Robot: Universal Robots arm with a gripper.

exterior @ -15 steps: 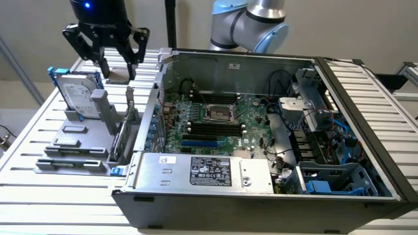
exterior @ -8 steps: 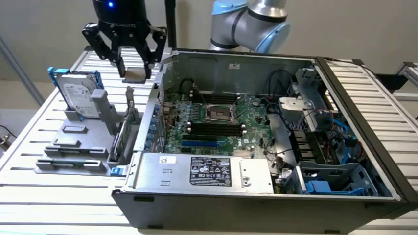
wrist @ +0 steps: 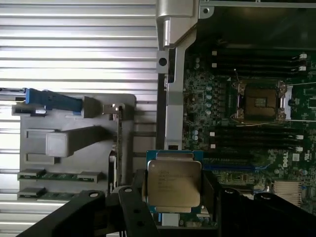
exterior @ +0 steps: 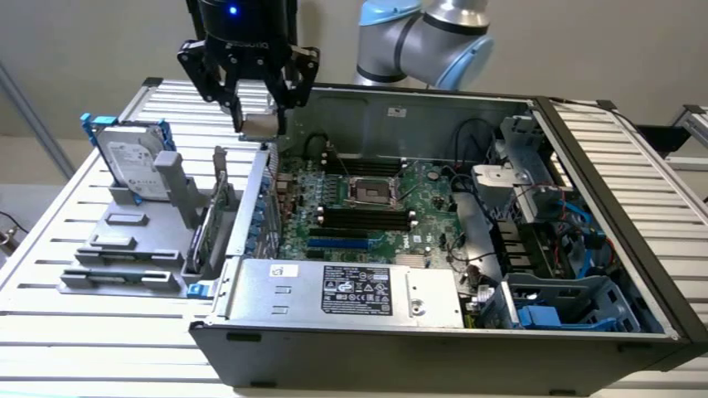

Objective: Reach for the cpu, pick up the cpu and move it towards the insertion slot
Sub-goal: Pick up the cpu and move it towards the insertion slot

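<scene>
Silvery metal catches our eye first: the cpu (wrist: 172, 184) sits flat between the black fingers (wrist: 132, 207) in the wrist view, its printed lid facing the camera and its green edge showing along one side. We see the gripper (exterior: 259, 116) raised above the table, over the case's open wall on the exterior view's left, with the chip (exterior: 261, 126) hanging at its tips. The jaws stand narrowed to the chip's width and clamp it by two opposite edges.

Just beneath and beside it we find the grey parts holder (exterior: 122, 249) on the slatted table (exterior: 66, 207), carrying the upright hard drive (exterior: 131, 162) with blue rails. The sheet-metal wall (exterior: 257, 207) of the computer case (exterior: 443, 356) stands between the holder and the motherboard (exterior: 432, 207).

Farther in, the insertion slot (exterior: 373, 192) lies on the board with its shiny frame around a dark centre, flanked by long black memory slots (exterior: 360, 218). We see it well apart from the held chip. In the wrist view the socket (wrist: 258, 100) lies beyond the wall.
</scene>
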